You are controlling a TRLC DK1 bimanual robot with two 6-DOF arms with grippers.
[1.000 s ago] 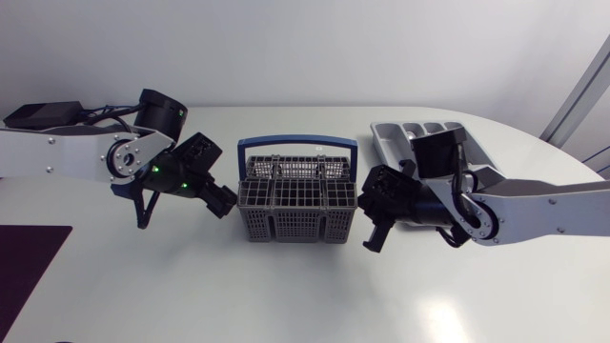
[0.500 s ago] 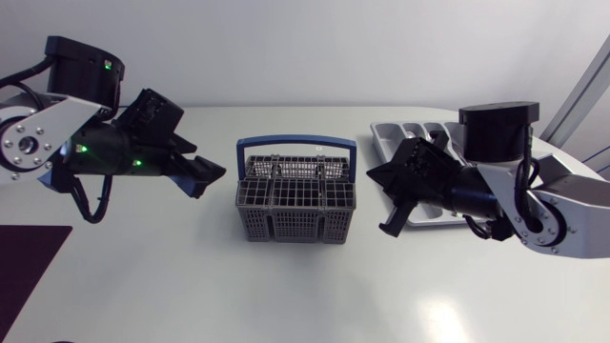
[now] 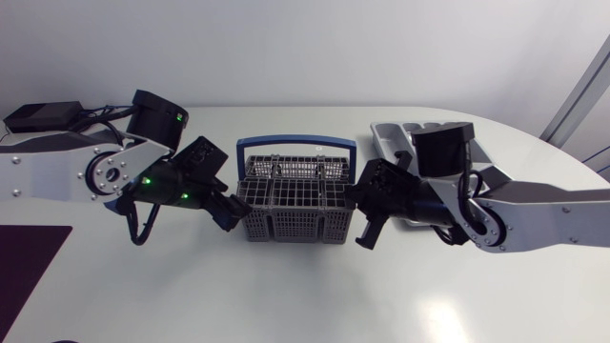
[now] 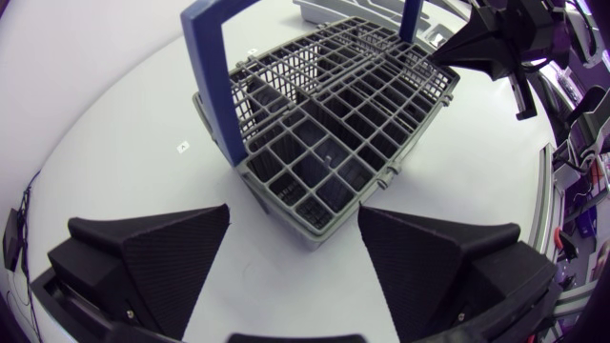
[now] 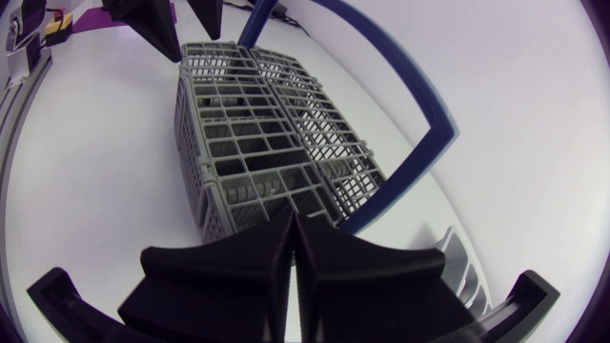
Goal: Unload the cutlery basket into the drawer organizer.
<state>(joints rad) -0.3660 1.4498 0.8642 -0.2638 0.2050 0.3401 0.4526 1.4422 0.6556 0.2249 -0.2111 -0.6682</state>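
Note:
The grey wire cutlery basket [image 3: 297,202] with a blue handle [image 3: 297,143] stands mid-table; no cutlery shows in its compartments [image 4: 334,143]. My left gripper [image 3: 227,210] hangs at its left end, open, the basket's corner just ahead of its fingers [image 4: 152,257]. At the basket's right end is my right gripper [image 3: 368,227], shut and empty, its fingertips [image 5: 294,252] pressed together close to the basket wall [image 5: 257,133]. The grey drawer organizer [image 3: 391,138] lies behind my right arm, partly hidden.
A dark purple mat [image 3: 24,262] lies at the front left corner of the white table [image 3: 286,295]. A black box [image 3: 43,114] sits at the back left behind my left arm.
Half a second ago both arms stood raised and farther from the basket; now both are lower and close to its ends again. Neither gripper has changed state.

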